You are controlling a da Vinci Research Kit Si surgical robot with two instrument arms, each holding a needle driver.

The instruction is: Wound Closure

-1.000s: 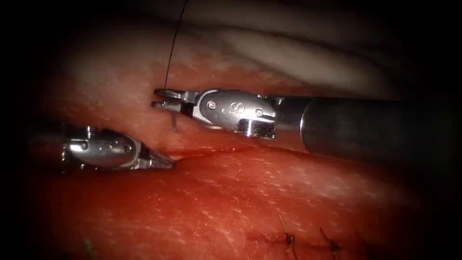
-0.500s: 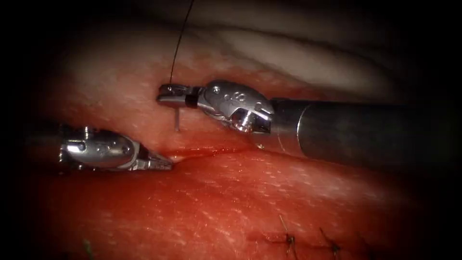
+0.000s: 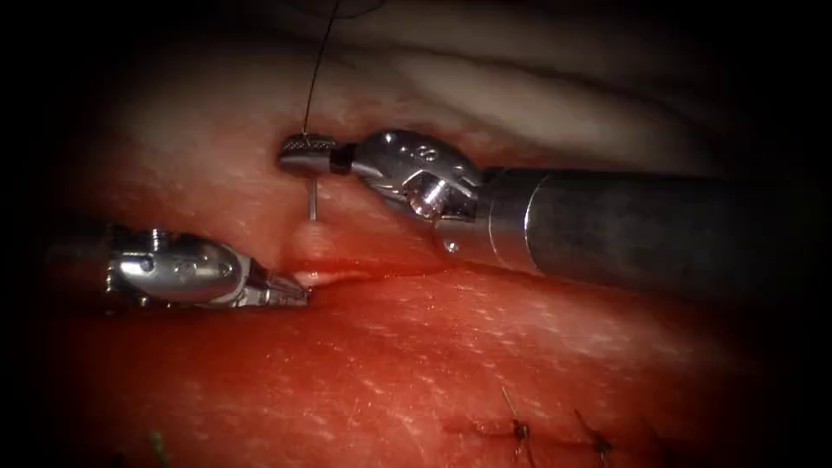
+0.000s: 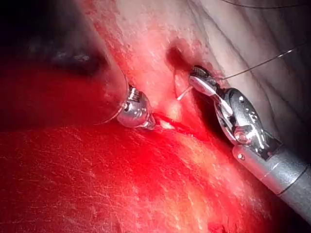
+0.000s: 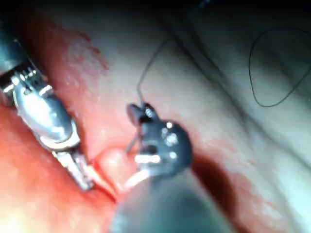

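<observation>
My right tool (image 3: pixel 303 156) reaches in from the right, shut on the curved needle (image 3: pixel 312 199) near its tail, where the dark thread (image 3: pixel 316 69) leaves upward. The needle points straight down from the jaws into the tissue (image 3: pixel 433 364) just above the left end of the cut (image 3: pixel 381 273), and a small bump stands where it enters. My left tool (image 3: pixel 290 293) lies at the cut's left end, its tips shut on the tissue lip. In the left wrist view the right tool (image 4: pixel 201 80) and needle (image 4: pixel 183 93) stand beside the left tool (image 4: pixel 148 122).
Two finished stitches (image 3: pixel 520 429) (image 3: pixel 598 444) with short cut ends sit low on the near tissue. Red fluid wets the cut. A loose loop of thread (image 5: pixel 272 73) lies on the pale tissue behind the right tool (image 5: pixel 141 112).
The right tool has rolled its wrist and risen slightly with the needle. More needle shows below its jaws, and a bump has risen in the tissue above the cut. The left tool stayed still.
</observation>
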